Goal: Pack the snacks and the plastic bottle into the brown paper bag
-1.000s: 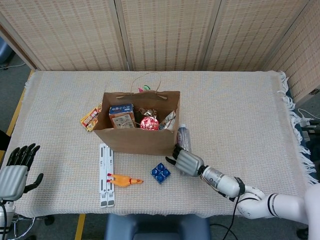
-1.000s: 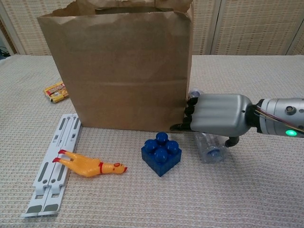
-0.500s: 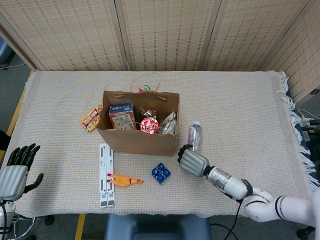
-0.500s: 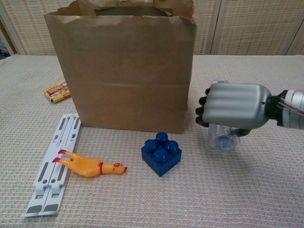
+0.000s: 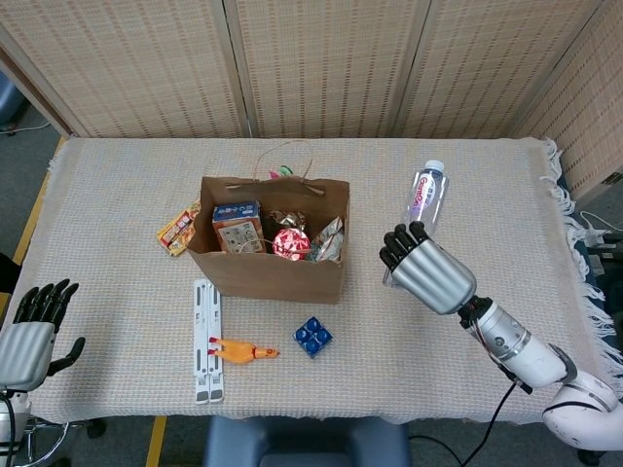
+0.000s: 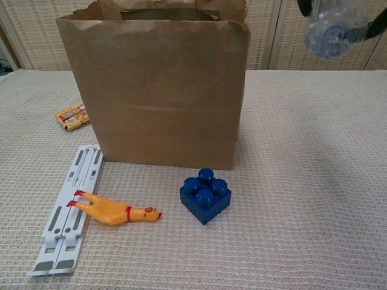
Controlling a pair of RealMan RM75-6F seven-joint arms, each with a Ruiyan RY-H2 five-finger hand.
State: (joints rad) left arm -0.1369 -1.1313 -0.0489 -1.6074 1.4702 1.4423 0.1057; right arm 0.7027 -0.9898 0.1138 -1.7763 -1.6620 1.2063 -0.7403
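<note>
The brown paper bag (image 5: 268,265) (image 6: 157,90) stands open on the table with several snacks inside, among them a blue box (image 5: 237,226) and a red round packet (image 5: 290,241). My right hand (image 5: 426,270) grips the clear plastic bottle (image 5: 424,197) (image 6: 332,30), lifted in the air to the right of the bag, cap pointing away from me. A yellow and red snack packet (image 5: 176,231) (image 6: 72,116) lies on the cloth by the bag's left side. My left hand (image 5: 29,331) hangs open above the table's near left corner, holding nothing.
A blue toy brick (image 5: 312,337) (image 6: 205,195) sits in front of the bag. A yellow rubber chicken (image 5: 243,351) (image 6: 115,211) lies across a white folding stand (image 5: 205,341) (image 6: 66,211). Woven screens stand behind the table.
My right hand has lifted the bottle off the cloth beside the bag and carried it up and to the right, well above table height. The left hand has stayed put.
</note>
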